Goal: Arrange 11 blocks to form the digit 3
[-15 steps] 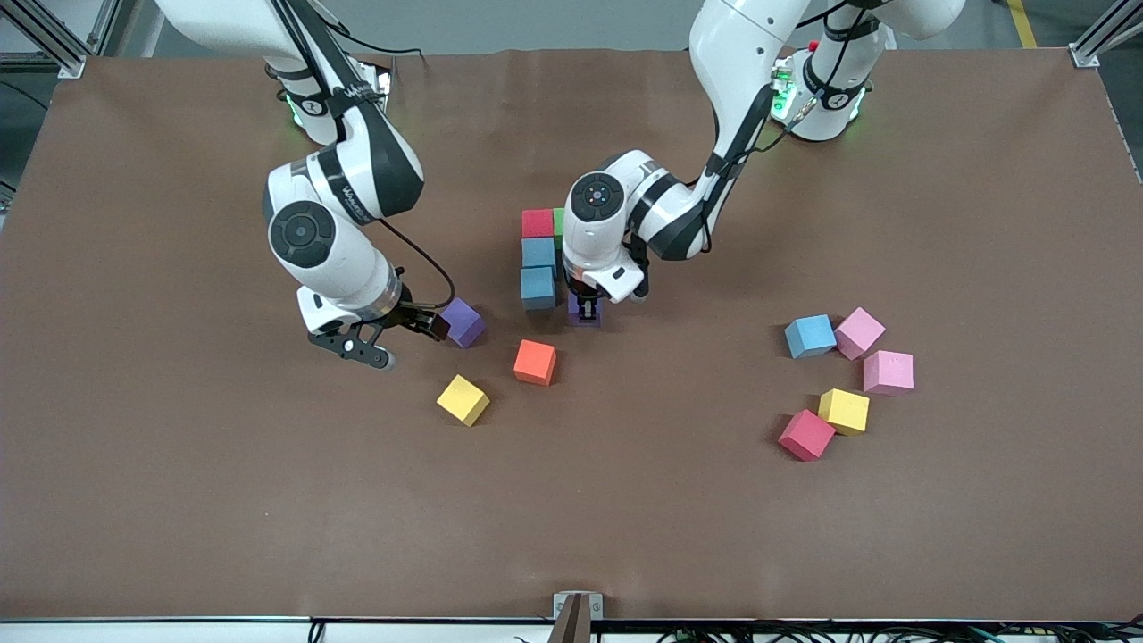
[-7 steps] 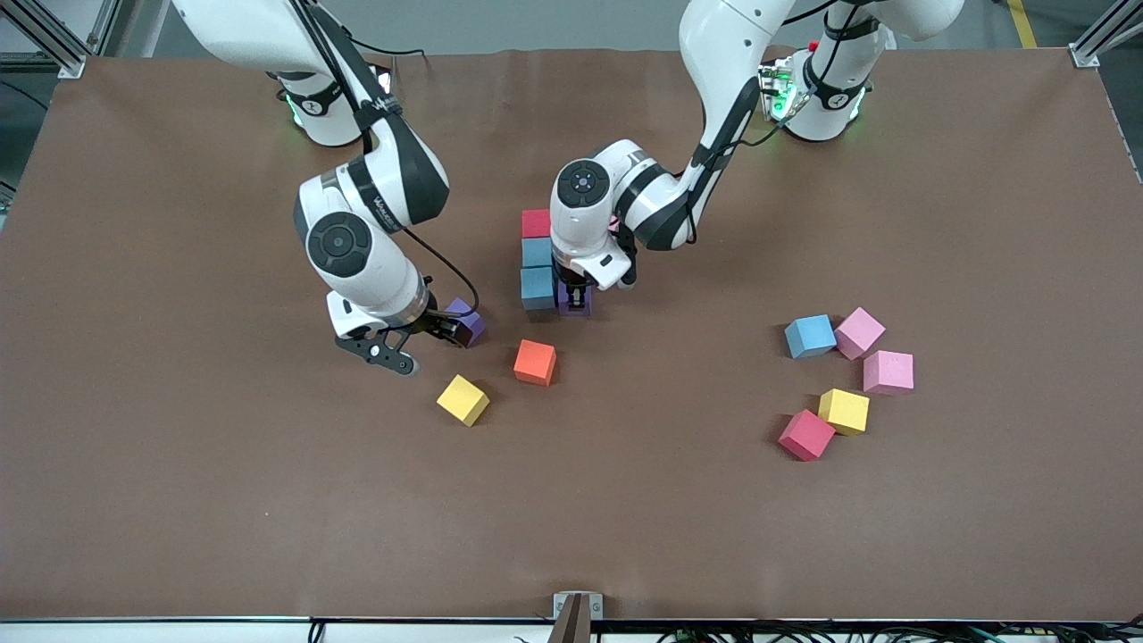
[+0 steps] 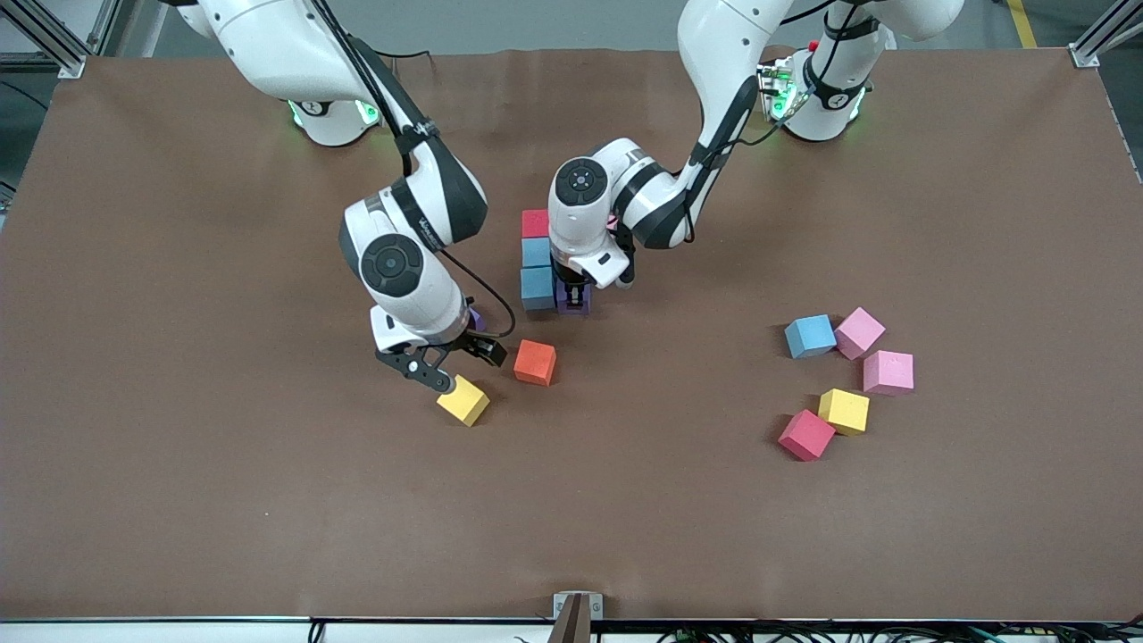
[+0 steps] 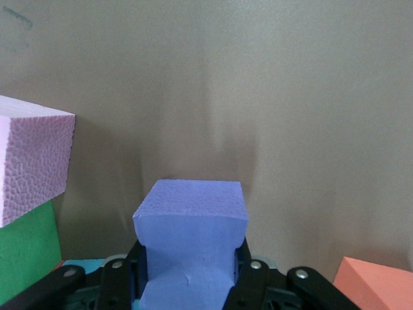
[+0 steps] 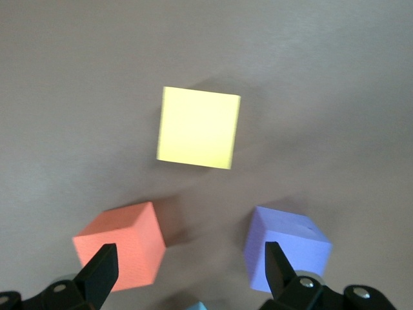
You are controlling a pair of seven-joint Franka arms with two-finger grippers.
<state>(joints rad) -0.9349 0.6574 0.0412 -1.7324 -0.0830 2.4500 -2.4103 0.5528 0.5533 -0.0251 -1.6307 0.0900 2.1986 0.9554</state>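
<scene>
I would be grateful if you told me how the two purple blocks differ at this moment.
The purple block by the blue column is clamped in the shut left gripper; the other purple block sits free on the table, with the open right gripper above it. The held one is set beside the blue blocks of the figure; the loose one lies apart, near the orange block. Both are cubes of the same colour and apparent size.
</scene>
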